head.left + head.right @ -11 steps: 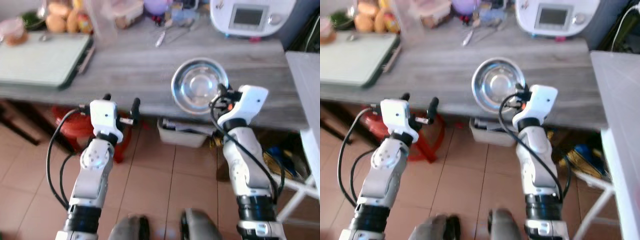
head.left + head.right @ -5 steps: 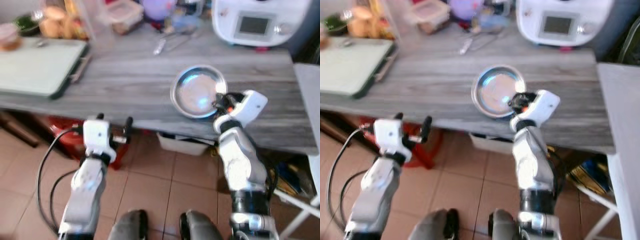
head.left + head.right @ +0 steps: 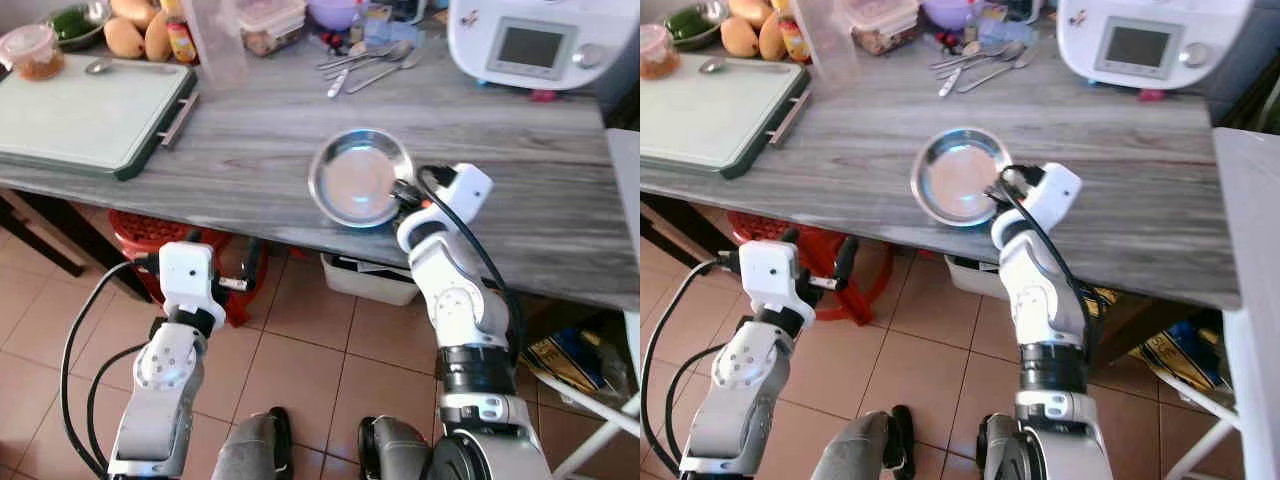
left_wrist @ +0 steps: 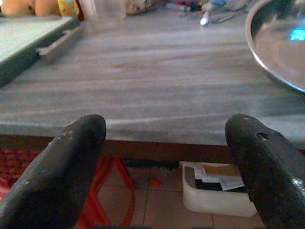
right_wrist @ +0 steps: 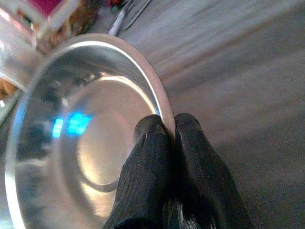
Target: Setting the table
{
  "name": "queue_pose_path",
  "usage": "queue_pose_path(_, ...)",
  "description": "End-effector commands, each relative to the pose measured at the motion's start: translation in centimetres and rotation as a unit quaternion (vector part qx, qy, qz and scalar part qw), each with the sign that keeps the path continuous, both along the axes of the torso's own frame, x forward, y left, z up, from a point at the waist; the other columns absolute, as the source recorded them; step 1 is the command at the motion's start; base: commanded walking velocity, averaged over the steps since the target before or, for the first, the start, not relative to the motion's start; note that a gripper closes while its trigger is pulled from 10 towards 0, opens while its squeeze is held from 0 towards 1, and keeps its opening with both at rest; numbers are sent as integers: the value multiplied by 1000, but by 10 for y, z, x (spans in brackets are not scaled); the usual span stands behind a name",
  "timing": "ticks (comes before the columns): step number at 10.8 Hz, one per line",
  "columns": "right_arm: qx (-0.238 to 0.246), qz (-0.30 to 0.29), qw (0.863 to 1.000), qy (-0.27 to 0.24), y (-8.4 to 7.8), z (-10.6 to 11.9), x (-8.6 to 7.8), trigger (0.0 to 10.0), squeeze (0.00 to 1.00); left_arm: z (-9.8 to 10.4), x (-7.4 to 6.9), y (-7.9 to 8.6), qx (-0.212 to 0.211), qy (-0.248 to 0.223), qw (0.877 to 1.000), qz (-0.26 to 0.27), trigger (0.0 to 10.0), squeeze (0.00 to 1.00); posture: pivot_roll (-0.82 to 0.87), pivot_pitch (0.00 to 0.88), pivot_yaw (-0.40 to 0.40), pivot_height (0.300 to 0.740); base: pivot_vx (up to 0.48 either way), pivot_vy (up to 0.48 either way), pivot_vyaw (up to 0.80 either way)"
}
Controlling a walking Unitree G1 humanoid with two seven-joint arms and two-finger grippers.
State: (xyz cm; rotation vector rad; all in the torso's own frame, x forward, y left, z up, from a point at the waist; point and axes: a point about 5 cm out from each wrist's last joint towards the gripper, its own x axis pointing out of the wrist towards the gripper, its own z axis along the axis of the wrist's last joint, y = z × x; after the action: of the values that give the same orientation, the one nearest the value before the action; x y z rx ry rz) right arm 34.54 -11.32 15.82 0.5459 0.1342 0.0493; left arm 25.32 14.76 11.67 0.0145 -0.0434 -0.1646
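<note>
A shallow round stainless-steel bowl (image 3: 358,188), its polished inside mirroring a blue glint and pale light, sits near the front edge of a grey wood-grain bench (image 3: 250,160). The right tool (image 5: 167,129) has its two black fingers pinched together over the bowl's thin rolled rim at the bowl's 3 o'clock side, one finger inside and one outside. The left tool (image 4: 162,157) is just in front of the bench edge at 7 o'clock from the bowl, its fingers spread wide apart around nothing. At 10 o'clock on the bench lies a pale green cutting board with a dark rim (image 3: 85,115); a white kitchen appliance with a grey screen (image 3: 530,45) stands at 1 o'clock, loose metal spoons (image 3: 365,62) at 12.
</note>
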Motion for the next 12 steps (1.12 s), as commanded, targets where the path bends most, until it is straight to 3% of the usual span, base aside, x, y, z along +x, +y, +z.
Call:
queue_pose_path(1,-32,13,998,44,5,-15,0,10000,0,3,-1,-1,-1,-2,1000,-4,10000,0,14,226,46,740,0,0,0)
queue_pose_path(4,-18,28,994,109,5,-12,8,10000,0,4,1,-6,-8,-2,1000,-9,10000,0,5,226,34,740,0,0,0)
queue_pose_path(6,-10,28,990,136,1,-10,9,10000,1000,4,2,-7,-9,-2,1000,-11,10000,0,5,221,32,740,0,0,0)
queue_pose_path(12,0,72,984,166,-6,-5,3,10000,1000,6,5,-8,-12,-4,1000,-20,10000,0,-2,210,34,740,0,0,0)
